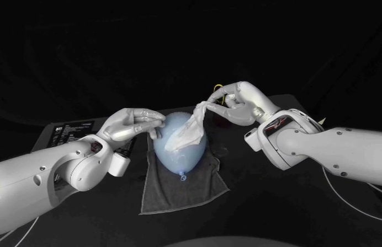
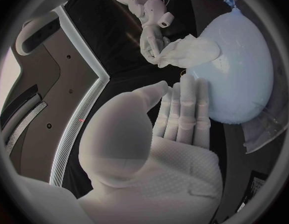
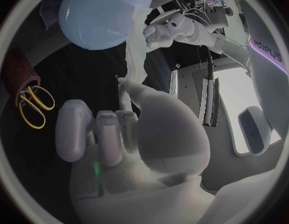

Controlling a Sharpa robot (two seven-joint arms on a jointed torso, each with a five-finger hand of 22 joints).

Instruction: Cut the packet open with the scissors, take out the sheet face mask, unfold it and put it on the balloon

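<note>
A pale blue balloon [image 1: 179, 148] [image 2: 240, 79] [image 3: 97, 15] lies on a grey towel [image 1: 179, 189], knot toward me. The white sheet mask [image 1: 194, 127] [image 2: 191, 52] [image 3: 137, 59] hangs crumpled over the balloon's far right side. My right hand [image 1: 239, 105] [image 3: 132, 139] [image 2: 153, 40] pinches the mask's upper end above and to the right of the balloon. My left hand [image 1: 135, 124] [image 2: 178, 124] [image 3: 166, 32] rests its straight fingers against the balloon's left side and holds nothing. Yellow-handled scissors [image 3: 34, 103] stand in a brown cup beyond my right hand.
A dark flat device [image 1: 68, 134] with pale print sits at the left behind my left arm. A clear film piece [image 2: 262, 134] lies by the balloon on the towel. A brown round cup holds the scissors.
</note>
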